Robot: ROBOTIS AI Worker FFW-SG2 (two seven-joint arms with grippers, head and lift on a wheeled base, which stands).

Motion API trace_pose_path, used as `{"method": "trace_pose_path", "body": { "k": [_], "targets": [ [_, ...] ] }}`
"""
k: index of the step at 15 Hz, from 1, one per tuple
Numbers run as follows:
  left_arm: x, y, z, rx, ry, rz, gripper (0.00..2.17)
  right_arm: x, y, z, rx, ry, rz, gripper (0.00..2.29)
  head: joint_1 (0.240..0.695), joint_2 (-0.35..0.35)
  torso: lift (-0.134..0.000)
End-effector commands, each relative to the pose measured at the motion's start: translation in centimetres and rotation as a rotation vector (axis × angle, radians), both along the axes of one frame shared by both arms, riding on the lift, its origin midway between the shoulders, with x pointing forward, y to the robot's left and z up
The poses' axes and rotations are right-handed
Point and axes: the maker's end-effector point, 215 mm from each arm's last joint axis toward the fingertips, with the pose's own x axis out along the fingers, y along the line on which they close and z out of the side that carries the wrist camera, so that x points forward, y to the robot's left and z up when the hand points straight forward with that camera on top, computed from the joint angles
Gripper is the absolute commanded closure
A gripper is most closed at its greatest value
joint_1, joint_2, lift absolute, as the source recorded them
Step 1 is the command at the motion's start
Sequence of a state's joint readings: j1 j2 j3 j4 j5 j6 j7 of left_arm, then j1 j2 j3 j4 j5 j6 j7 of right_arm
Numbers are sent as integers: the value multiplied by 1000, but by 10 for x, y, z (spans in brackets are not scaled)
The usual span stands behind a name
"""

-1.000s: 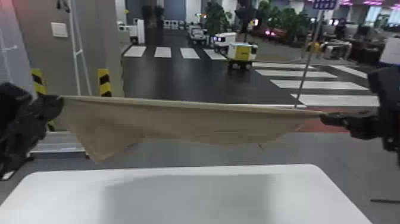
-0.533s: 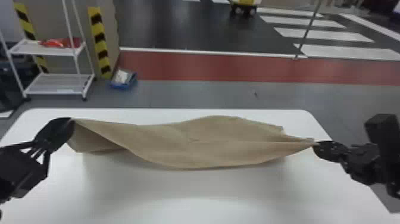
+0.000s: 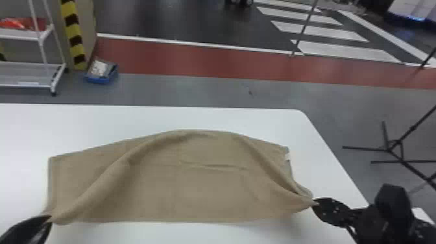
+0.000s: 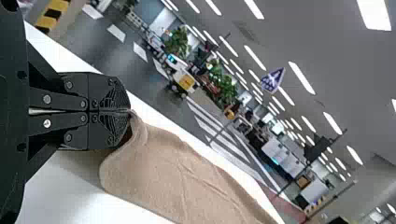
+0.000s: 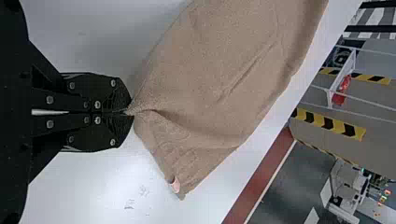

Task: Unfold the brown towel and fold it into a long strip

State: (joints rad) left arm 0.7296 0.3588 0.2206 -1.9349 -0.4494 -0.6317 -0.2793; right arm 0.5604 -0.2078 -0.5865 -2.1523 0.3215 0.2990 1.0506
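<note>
Gray floor with a red band across it spreads beyond a white worktop with rounded corners. Past the worktop, a white metal rack stands at the left and a black tripod stand at the right. The brown towel is spread wide over the worktop, its far edge bowed outward in the middle. Soft ridges slant from both near corners toward that far edge, and shallow creases cross the center. The left hand has its two black fingers together, clamped on the towel's near left corner. The right hand is likewise closed, pinching the near right corner to a point. On the floor beside the rack sits a blue tray with something pale in it. A small pale tag shows on the towel's right edge, by the far corner.
</note>
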Motion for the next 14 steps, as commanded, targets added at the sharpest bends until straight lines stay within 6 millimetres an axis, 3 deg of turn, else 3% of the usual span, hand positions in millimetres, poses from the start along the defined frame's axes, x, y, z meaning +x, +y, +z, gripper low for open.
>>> {"method": "trace_pose_path", "body": {
  "k": [1, 4, 8, 12, 14],
  "targets": [
    [-8, 11, -11, 25, 5, -12, 1959, -15, -29, 16, -31, -14, -25, 2253, 695, -306, -123],
    [-1, 12, -19, 49, 10, -51, 1959, -20, -73, 30, -45, -18, -90, 2253, 695, -350, -123],
    [12, 20, -40, 119, 41, -84, 1956, -24, -83, 18, -77, 39, -85, 2253, 695, -350, -123],
    [26, 33, -56, 241, 86, -139, 1956, -6, -118, 16, -68, 81, -165, 2253, 695, -350, -123],
    [35, 38, -62, 318, 95, -161, 1959, 3, -124, 17, -48, 122, -185, 2253, 695, -350, -123]
  ]
}}
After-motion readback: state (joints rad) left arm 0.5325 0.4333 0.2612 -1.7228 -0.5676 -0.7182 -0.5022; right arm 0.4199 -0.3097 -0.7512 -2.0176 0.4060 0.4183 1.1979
